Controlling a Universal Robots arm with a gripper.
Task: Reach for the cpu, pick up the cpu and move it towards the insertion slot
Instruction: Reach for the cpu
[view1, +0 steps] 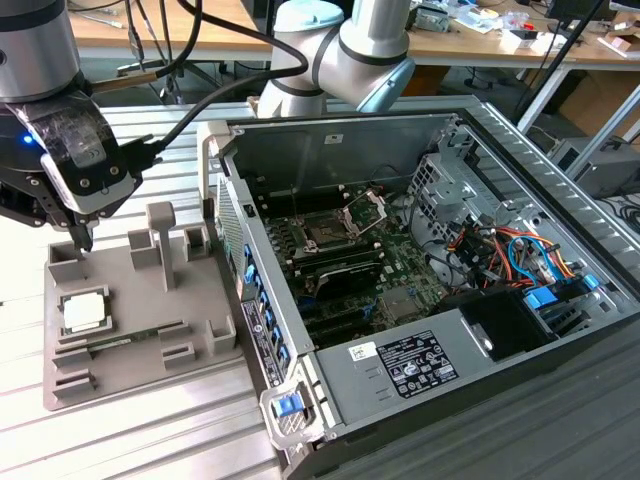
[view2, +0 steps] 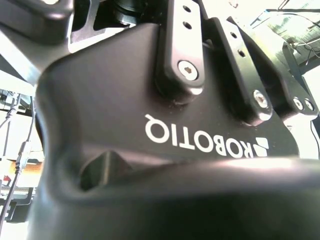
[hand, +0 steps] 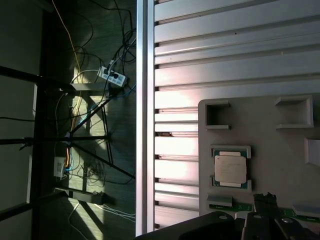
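The cpu (view1: 85, 312), a flat silvery square with a thin tan rim, lies in a pocket of the grey fixture plate (view1: 140, 375) at the exterior view's left. My gripper (view1: 84, 238) hangs well above the plate's far corner, a short way behind the cpu and not touching it. In the first wrist view the cpu (hand: 231, 169) sits in its green-edged pocket. The gripper's black body (view2: 165, 125) shows close up in the second wrist view. The insertion slot (view1: 325, 235), a dark square socket with a raised silver bracket, lies on the green board inside the open computer case.
The open case (view1: 430, 250) stands to the right of the fixture plate, its side wall (view1: 250, 290) between them. Upright grey posts (view1: 162, 240) rise from the plate. A green memory stick (view1: 120, 343) lies near the cpu. The slatted table's edge (hand: 145, 115) borders a floor with cables.
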